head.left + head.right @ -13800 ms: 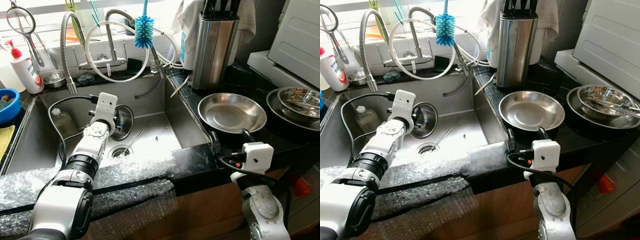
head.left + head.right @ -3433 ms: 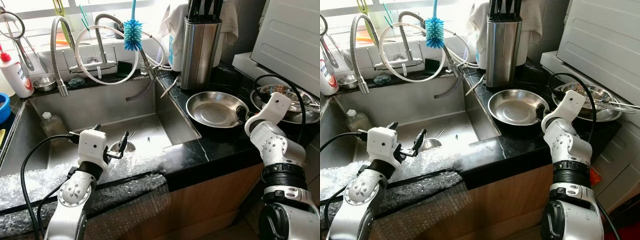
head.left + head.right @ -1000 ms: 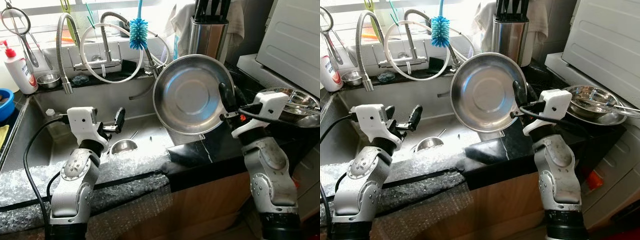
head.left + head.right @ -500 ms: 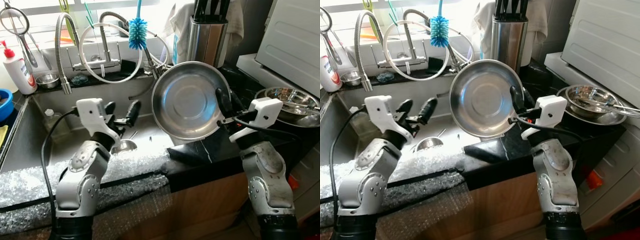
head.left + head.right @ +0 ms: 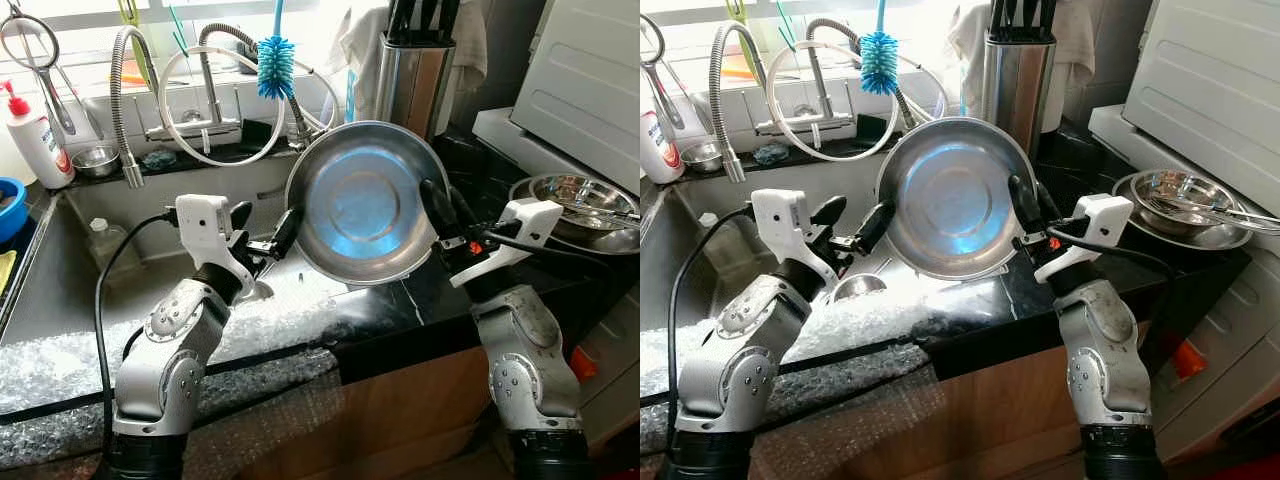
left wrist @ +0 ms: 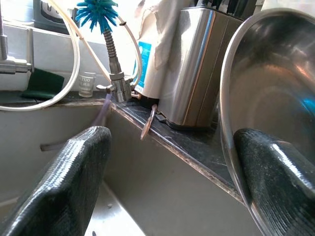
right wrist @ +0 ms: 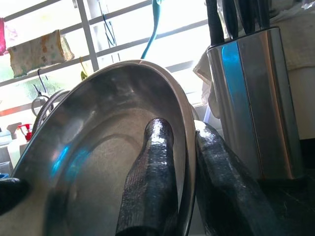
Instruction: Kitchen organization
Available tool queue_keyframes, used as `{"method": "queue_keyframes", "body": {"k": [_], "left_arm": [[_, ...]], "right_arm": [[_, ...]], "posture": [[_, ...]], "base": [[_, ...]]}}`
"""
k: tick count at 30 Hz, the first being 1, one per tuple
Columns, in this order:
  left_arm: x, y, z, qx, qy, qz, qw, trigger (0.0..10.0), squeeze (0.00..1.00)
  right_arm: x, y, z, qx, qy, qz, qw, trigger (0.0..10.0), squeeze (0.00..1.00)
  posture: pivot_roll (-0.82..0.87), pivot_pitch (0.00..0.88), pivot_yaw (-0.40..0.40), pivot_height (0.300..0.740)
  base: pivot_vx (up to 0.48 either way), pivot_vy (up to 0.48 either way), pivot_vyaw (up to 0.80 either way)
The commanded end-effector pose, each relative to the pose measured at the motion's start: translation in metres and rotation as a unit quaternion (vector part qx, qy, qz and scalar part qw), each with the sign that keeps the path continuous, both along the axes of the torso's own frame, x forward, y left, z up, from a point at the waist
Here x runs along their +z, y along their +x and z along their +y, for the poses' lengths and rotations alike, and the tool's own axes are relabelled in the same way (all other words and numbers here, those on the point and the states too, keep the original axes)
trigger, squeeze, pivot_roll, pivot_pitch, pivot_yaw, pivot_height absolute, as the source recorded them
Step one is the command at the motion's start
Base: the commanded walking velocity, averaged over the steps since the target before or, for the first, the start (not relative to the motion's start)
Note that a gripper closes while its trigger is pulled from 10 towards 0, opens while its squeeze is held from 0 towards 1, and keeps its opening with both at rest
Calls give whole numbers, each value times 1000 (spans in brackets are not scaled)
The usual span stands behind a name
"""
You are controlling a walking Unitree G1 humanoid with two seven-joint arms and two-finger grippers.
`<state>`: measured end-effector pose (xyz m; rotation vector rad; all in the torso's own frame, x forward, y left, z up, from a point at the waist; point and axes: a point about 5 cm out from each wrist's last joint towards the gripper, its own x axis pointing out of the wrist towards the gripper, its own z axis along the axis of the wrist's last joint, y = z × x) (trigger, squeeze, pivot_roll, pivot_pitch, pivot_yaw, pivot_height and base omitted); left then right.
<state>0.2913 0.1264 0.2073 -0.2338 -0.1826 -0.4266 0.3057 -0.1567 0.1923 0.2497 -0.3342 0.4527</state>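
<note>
Stainless steel pan (image 5: 362, 203) is held upright on its edge above the black counter (image 5: 420, 305), beside the sink (image 5: 80, 290), in the left eye view; its right rim is pinched by the right gripper (image 5: 443, 205), and the left gripper (image 5: 262, 226) is spread wide at its left rim, 1 finger tip near the metal; a blue bottle brush (image 5: 275, 53) hangs at the tap, and steel bowls (image 5: 585, 198) sit on the right. In the left wrist view, 2 black fingers (image 6: 69, 182) are parted widely, the pan rim at the far finger, with the knife block (image 6: 192, 69) behind. In the right wrist view, the pan's rim is clamped between both fingers (image 7: 150, 182), 1 inside the bowl and 1 behind it.
</note>
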Motion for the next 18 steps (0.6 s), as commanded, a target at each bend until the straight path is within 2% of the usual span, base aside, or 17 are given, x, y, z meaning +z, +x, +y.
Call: {"method": "queue_keyframes", "body": {"k": [1, 4, 5, 8, 9, 11, 13, 14, 15, 18], "left_arm": [[5, -2, -2, -1, 21, -9, 1000, 8196, 0], [5, -2, -2, 0, 28, -10, 1000, 8196, 0], [6, -2, -4, -6, 38, -14, 999, 5294, 0], [6, -3, -5, -9, 43, -16, 999, 5294, 0], [6, -3, -6, -10, 44, -16, 999, 6549, 0], [6, -3, -6, -10, 45, -15, 999, 6706, 0], [4, -2, -5, -9, 50, -13, 999, 6588, 0], [4, -2, -6, -9, 50, -12, 999, 6000, 0], [3, -3, -6, -9, 51, -9, 999, 4980, 0], [1, -3, -6, -11, 53, -5, 999, 4980, 0]], "right_arm": [[11, 1, 1, 5, 6, -19, 1000, 10000, 0], [10, 1, 2, 6, 5, -18, 1000, 10000, 0], [6, 2, 4, -1, -24, -12, 1000, 10000, 0], [3, 3, 5, -6, -41, -11, 999, 10000, 0], [3, 4, 6, -9, -48, -11, 999, 10000, 0], [2, 5, 7, -12, -61, -11, 998, 10000, 0], [0, 6, 9, -16, -74, -11, 997, 10000, 0], [0, 7, 10, -16, -73, -11, 997, 10000, 0], [0, 7, 11, -14, -69, -11, 997, 10000, 0], [1, 6, 12, -12, -63, -14, 998, 10000, 0]], "posture": [[-183, 0, 7, 740], [-183, 0, 7, 740], [-181, 0, 6, 740], [-180, 0, 6, 740], [-179, 0, 7, 740], [-180, 0, 7, 740], [-180, 0, 7, 740], [-180, 0, 7, 740], [-178, 0, 6, 740], [-178, 0, 6, 740]], "base": [[0, 0, 0], [0, 0, 0], [0, 0, 0], [0, 0, 0], [0, 0, 0], [0, 0, 0], [0, 0, 0], [0, 0, 0], [0, 0, 0], [0, 0, 0]]}}
